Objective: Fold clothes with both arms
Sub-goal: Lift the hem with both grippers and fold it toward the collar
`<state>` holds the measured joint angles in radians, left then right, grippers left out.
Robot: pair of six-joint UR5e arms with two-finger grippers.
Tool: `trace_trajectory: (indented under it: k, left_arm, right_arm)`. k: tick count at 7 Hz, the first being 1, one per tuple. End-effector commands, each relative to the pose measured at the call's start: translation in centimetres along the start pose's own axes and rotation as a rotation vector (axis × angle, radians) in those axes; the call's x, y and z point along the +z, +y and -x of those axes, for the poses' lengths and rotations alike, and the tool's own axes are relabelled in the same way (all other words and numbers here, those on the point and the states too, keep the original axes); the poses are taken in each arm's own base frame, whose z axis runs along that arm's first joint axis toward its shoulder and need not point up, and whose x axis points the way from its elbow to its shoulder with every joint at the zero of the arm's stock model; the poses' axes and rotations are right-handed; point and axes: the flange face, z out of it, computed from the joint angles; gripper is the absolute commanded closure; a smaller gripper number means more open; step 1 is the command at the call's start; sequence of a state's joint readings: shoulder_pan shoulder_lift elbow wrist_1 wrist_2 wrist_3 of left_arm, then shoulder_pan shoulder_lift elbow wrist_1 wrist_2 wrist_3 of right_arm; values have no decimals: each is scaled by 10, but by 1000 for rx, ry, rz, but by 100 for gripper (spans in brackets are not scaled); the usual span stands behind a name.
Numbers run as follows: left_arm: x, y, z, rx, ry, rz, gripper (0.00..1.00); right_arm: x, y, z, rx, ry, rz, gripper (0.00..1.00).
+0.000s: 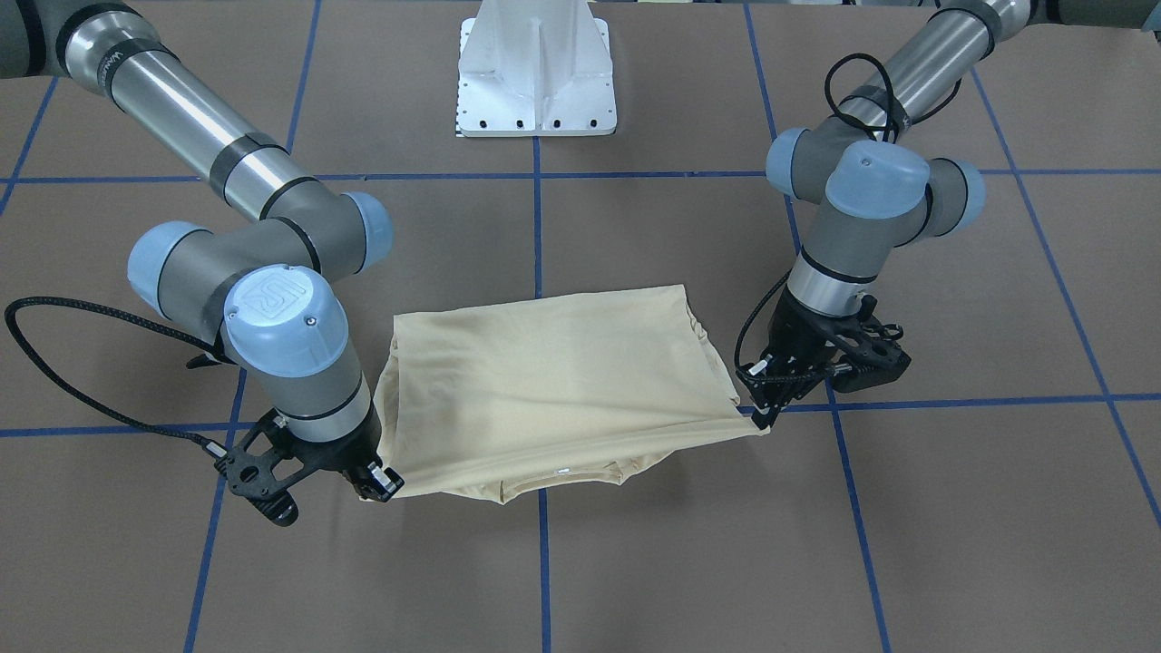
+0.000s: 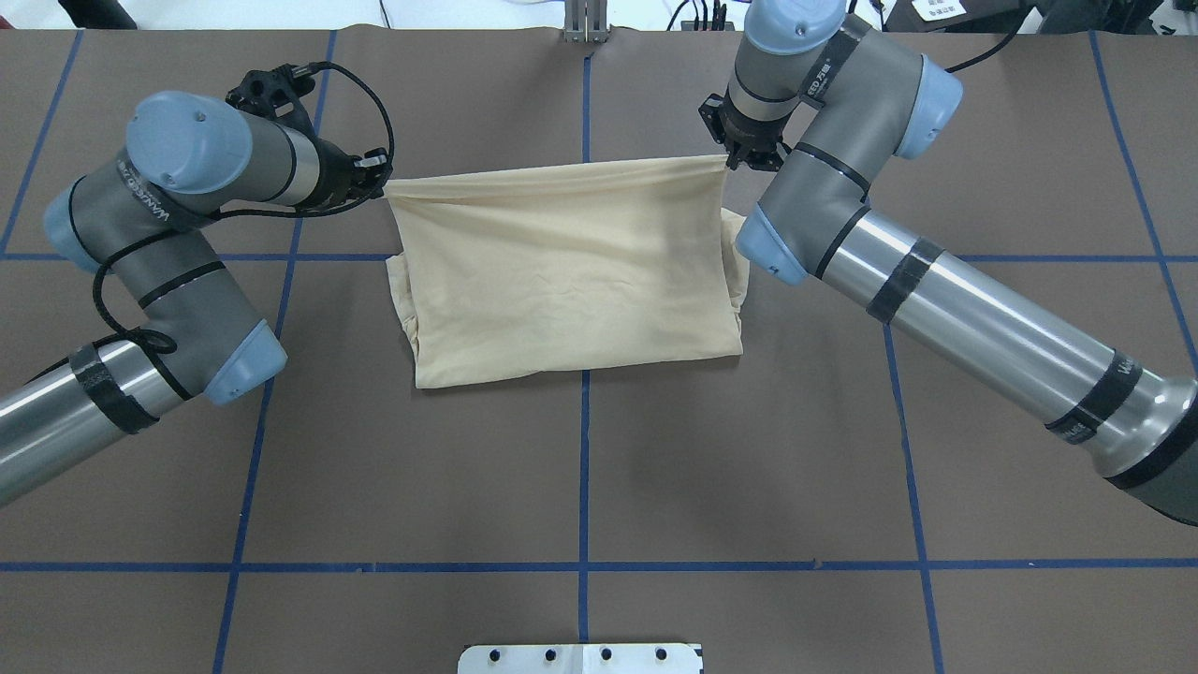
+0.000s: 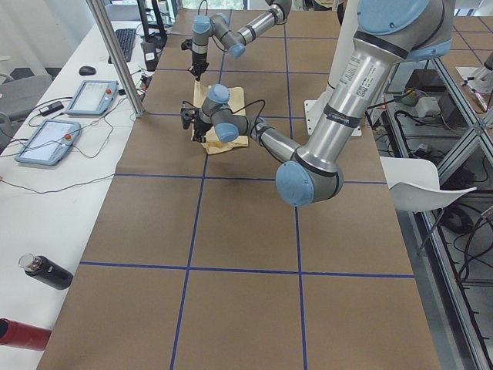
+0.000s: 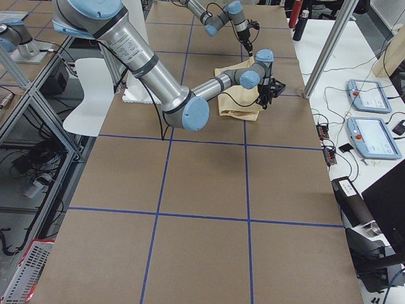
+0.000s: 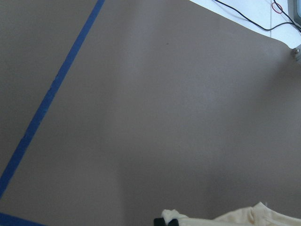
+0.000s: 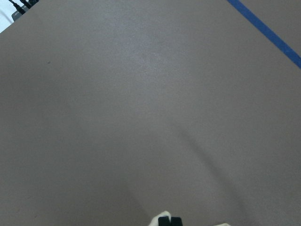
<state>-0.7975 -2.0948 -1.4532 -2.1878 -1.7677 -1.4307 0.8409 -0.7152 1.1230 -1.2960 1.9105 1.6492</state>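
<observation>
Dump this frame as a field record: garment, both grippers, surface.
garment: cream-yellow T-shirt, folded over, print hidden
held edge: far edge stretched taut between the grippers, seemingly lifted; the rest lies on the table
left gripper: shut on one corner of that edge
right gripper: shut on the opposite corner
neck label: white, showing just below the taut edge in the front-facing view
surface: brown table with blue tape grid

plain cream-yellow t-shirt (image 2: pixel 562 271), brown table (image 2: pixel 749 449) crossed by blue grid lines (image 2: pixel 749 565).
</observation>
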Motion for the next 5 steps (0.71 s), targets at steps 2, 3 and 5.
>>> trace_trajectory:
  k: [2,3,5]
  left_arm:
    - [20,-7,-3,1,0,-17,100]
    - [32,-11,-1,1,3,-32,100]
    - [34,-11,1,2,7,-33,85]
  right_arm:
    - [15,-1,5,-10,-13,-3,100]
    - [13,-1,7,-11,-16,-2,100]
    - [0,4,21,-17,-40,-3,91]
